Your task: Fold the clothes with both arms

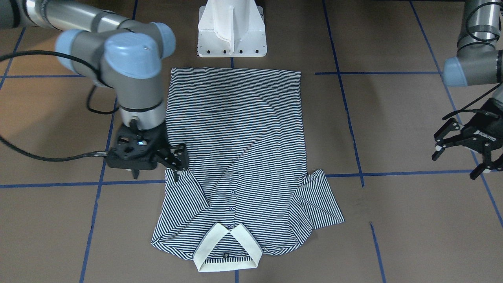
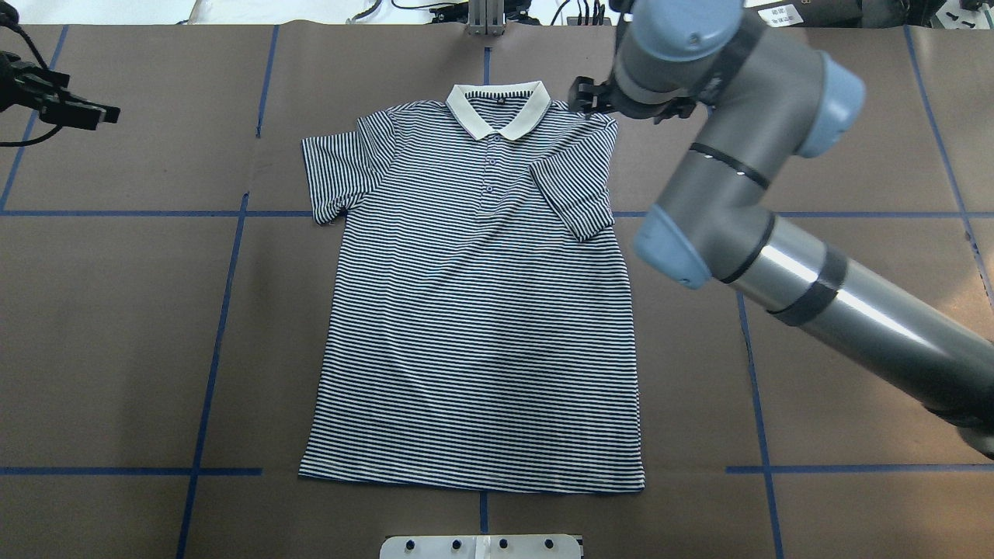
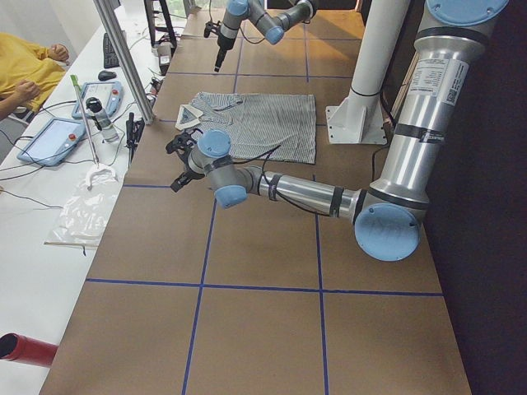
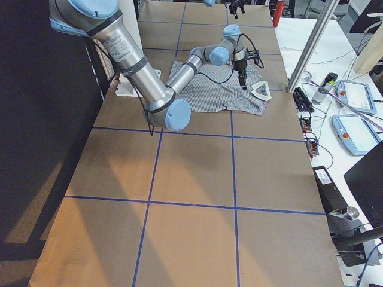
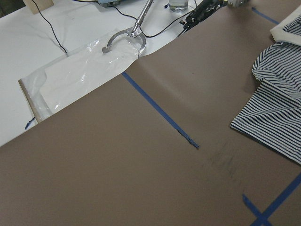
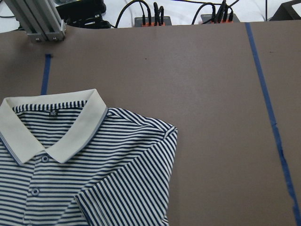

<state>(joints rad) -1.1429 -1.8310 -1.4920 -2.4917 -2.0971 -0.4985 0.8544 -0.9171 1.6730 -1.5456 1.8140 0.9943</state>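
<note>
We find bare table [image 2: 116, 326] open across the overhead view's left and lower right; the right arm [image 2: 745, 194] bars its upper right, the polo shirt [image 2: 481, 310] fills centre.

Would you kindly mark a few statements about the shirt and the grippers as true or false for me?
1. The shirt lies button side up. True.
2. Both sleeves are spread flat. False: the sleeve on the robot's right is folded over the body; the other sleeve is spread.
3. The left gripper holds the shirt. False: it is open, off the shirt, above the table.
4. The collar points away from the pedestal base. True.
</note>
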